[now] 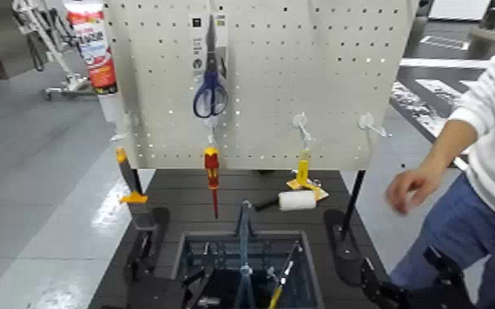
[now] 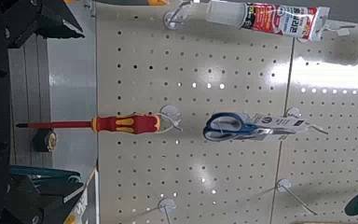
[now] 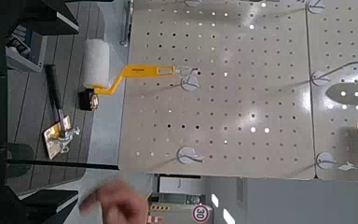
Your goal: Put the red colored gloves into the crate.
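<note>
A dark blue-grey rectangular crate (image 1: 307,267), open-topped and split by an upright central handle, sits on a slatted tabletop (image 1: 205,185).

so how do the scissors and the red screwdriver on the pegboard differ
The scissors have blue handles, while the screwdriver has a red and yellow one. The scissors hang with their handles low and blades up; the screwdriver hangs handle up, its red shaft pointing down. The scissors lie against a printed card, whereas the screwdriver shows no card. Both hang roughly upright at the pegboard.
</note>
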Motion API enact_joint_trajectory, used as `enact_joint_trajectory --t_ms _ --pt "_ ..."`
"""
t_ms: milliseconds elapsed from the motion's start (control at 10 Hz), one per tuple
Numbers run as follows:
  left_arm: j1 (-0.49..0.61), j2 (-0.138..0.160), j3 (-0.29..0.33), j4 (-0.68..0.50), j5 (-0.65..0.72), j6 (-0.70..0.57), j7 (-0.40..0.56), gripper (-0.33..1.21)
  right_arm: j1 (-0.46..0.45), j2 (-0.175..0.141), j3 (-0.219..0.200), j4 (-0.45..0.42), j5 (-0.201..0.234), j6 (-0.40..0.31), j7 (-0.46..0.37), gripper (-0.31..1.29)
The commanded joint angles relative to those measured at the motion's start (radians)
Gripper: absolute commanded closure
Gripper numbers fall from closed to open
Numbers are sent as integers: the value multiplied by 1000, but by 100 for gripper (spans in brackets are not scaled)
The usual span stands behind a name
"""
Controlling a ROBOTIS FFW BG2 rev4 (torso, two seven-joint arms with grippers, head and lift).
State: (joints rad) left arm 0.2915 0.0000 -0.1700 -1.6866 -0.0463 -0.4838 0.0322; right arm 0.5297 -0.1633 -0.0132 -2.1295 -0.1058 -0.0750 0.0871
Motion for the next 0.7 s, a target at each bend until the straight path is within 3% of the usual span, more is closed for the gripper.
enact_joint_trajectory --t_ms 100,700 --pt "0 -63 1 -1 -3 1 0 14 6 -8 6 -1 6 -6 -13 7" --pt "0 -66 1 1 -3 4 0 14 4 -15 10 -6 9 3 -27 7"
